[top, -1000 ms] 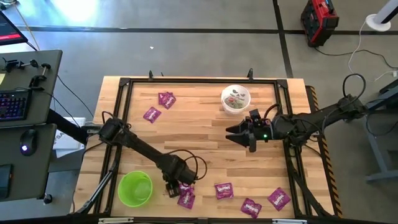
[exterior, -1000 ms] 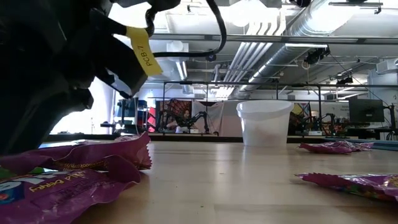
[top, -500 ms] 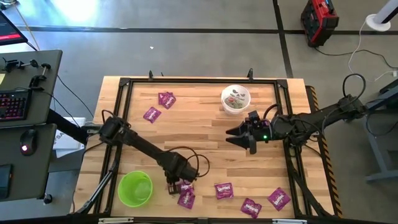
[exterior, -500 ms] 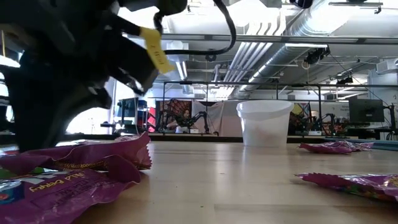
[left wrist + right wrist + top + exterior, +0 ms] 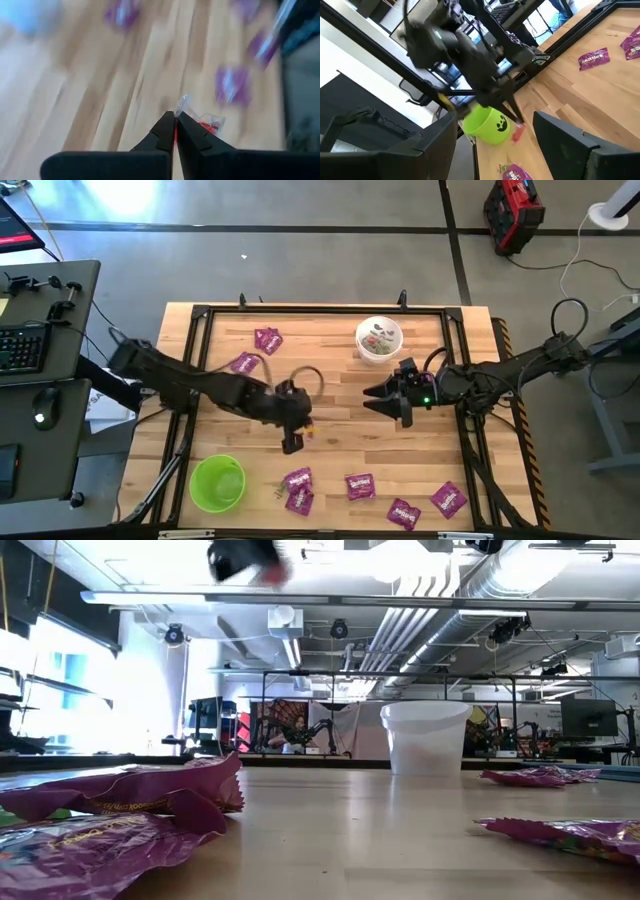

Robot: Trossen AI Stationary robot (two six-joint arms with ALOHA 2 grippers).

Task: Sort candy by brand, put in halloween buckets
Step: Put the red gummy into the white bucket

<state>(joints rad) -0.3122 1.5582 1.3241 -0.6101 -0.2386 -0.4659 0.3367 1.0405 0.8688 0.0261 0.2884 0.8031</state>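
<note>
High view: wooden table (image 5: 330, 395) with dark frame rails, on grey concrete floor. Left gripper (image 5: 292, 442) raised over table middle, fingers pressed together on a small red clear-wrapped sweet (image 5: 306, 430). Right gripper (image 5: 372, 394) idle right of centre, jaws spread, empty. White bucket (image 5: 379, 340) at far edge, small sweets inside. Green bucket (image 5: 218, 483) at near left corner. Purple packets (image 5: 298, 489) in a row along near edge; more at far left. Desk with keyboard (image 5: 22, 348) left of table.

Low view: bare wood surface; crumpled purple packets near left and at right. White bucket (image 5: 426, 737) upright in middle distance. Behind: workshop with ceiling ducts (image 5: 500, 585), monitors, bright windows on left.

Left wrist view: fingertips (image 5: 170, 126) shut on wrapper of red sweet (image 5: 207, 126), held above blurred wood with purple packets beyond.

Right wrist view: left arm across table, red sweet (image 5: 518, 132) hanging from its tip beside green bucket (image 5: 487, 124). Three purple packets on wood at far right.
</note>
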